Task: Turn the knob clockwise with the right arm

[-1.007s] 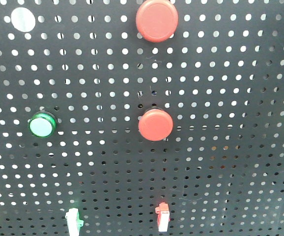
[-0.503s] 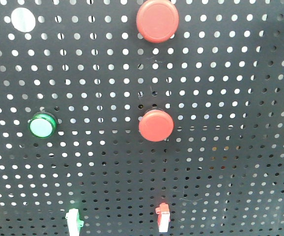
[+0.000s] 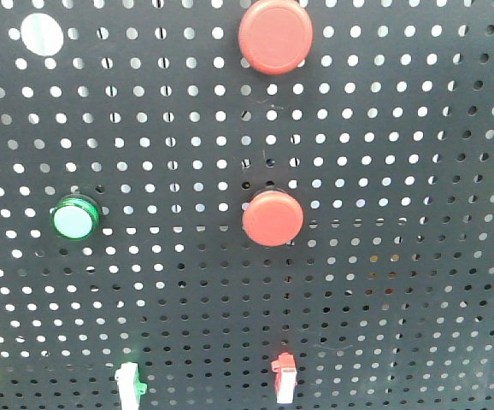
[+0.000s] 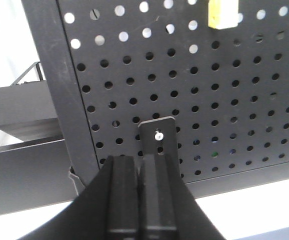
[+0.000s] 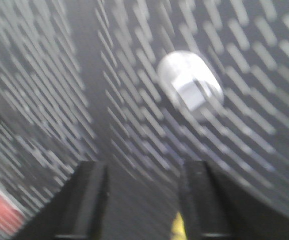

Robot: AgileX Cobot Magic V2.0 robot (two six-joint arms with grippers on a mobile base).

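Observation:
In the right wrist view a silvery round knob [image 5: 190,92] with a blocky centre sits on the black pegboard [image 5: 134,125]. It is above and to the right of my right gripper [image 5: 142,172], and the whole view is blurred by motion. The right gripper is open and empty, its jaws wide apart and short of the board. My left gripper [image 4: 140,162] is shut on nothing, low in front of the pegboard's bottom left corner [image 4: 79,125]. Neither gripper shows in the front view.
The front view shows the pegboard [image 3: 401,171] with two red round buttons [image 3: 274,34] [image 3: 273,218], a green lamp button [image 3: 75,219], a white round spot [image 3: 41,32], and a white toggle [image 3: 128,384] and a red toggle [image 3: 285,378] below. A yellow block [image 4: 223,14] hangs above the left gripper.
In the front view everything on the board has drifted a few pixels to the right. No button or toggle has changed state.

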